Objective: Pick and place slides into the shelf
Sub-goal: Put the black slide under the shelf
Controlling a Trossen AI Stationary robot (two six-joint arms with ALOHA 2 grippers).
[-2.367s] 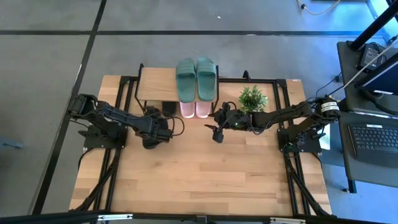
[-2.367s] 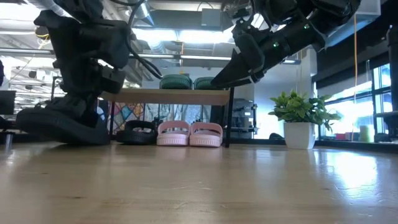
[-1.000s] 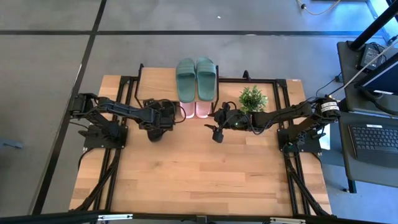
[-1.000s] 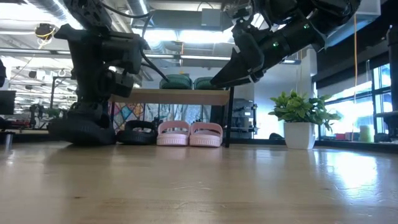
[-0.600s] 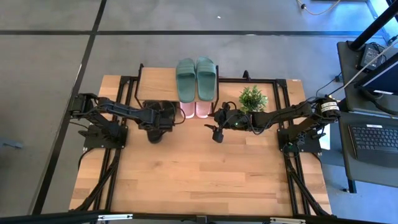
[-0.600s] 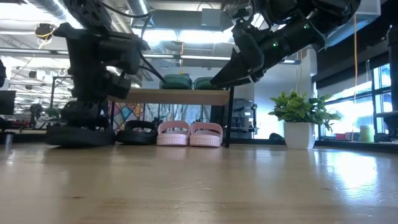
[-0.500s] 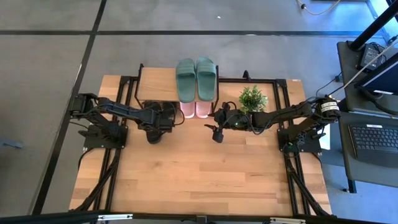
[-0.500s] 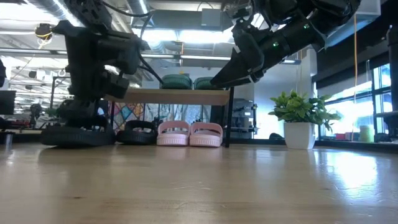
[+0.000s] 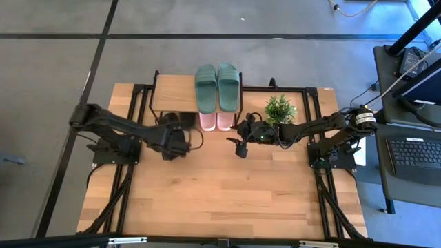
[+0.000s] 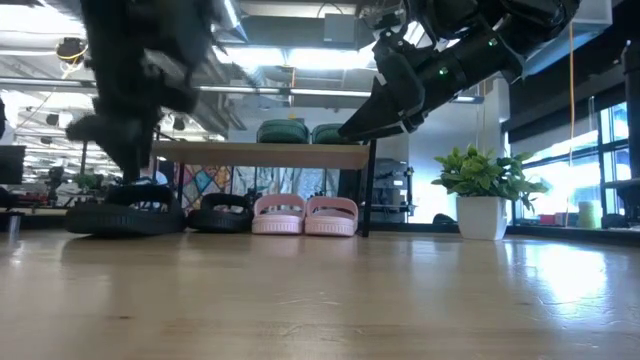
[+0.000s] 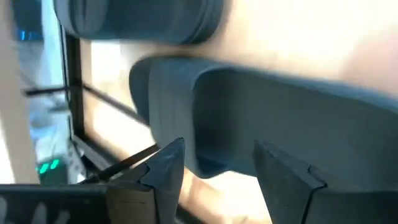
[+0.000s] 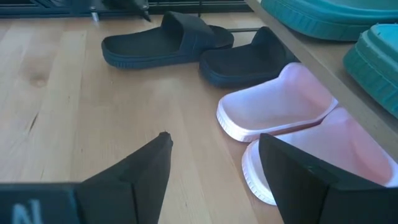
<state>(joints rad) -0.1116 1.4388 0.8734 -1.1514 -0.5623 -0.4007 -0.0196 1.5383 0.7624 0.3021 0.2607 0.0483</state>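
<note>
1. High view: the left gripper sits at about 10 o'clock from the table's centre, its arm stretched low from the left edge; in its wrist view the claw is spread and pinches nothing
2. One black slide lies flat on the table just below that claw, outside the shelf; its mate is already under the top board
3. It looks like light, bendy, grippy rubber; my pick is the wide strap or a side edge of the sole
4. Pink slides sit on the lower tier, green slides on top, at 12 o'clock
5. The right gripper waits at 1 o'clock, claw spread, empty
</note>
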